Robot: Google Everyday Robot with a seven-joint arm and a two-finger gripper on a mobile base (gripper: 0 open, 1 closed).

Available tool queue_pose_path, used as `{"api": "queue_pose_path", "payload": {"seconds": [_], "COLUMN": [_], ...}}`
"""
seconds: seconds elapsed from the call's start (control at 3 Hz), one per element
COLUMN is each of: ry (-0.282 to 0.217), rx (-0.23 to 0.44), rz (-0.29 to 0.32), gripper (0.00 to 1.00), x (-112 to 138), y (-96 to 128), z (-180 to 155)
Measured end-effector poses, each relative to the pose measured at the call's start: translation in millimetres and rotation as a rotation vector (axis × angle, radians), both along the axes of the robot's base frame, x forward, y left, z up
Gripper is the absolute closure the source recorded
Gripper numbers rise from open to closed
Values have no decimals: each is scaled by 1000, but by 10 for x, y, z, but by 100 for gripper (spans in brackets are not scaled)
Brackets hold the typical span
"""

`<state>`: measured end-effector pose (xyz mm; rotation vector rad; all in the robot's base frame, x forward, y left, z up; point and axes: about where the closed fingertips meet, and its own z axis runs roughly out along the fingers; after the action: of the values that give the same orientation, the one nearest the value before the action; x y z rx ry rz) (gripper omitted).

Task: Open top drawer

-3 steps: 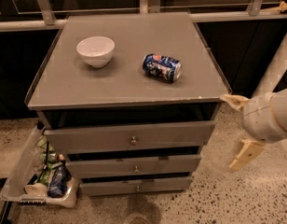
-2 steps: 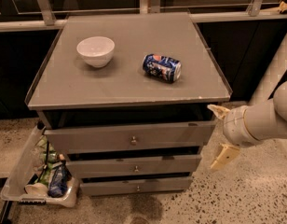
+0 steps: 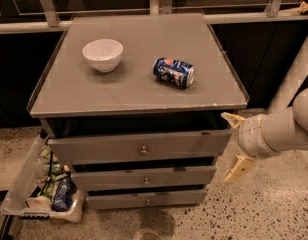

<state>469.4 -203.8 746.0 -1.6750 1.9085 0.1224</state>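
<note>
Top drawer (image 3: 109,148) sits under the desk (image 3: 144,91) front edge, barely out, knob (image 3: 143,150) untouched. Gripper (image 3: 236,144) has moved in leftward, now just below the front right corner, fingers spread, holding nothing; approach underway, pull not begun.

My cream two-finger gripper (image 3: 236,144) hangs just beside the right end of the wide grey top drawer (image 3: 109,151) with its small round metal knob (image 3: 143,150), my fingers spread apart. On the flat grey cabinet top (image 3: 69,91) sit a white ceramic bowl (image 3: 103,54) and a blue drink can (image 3: 174,72) lying on its side.
</note>
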Motion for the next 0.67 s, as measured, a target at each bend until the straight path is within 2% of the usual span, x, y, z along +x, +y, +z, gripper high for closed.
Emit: {"api": "queue_pose_path", "payload": {"seconds": [0.67], "ry": [10], "rx": [114], "rz": [32], "gripper": [0], "x": [158], "y": [274], "z": [-428]}}
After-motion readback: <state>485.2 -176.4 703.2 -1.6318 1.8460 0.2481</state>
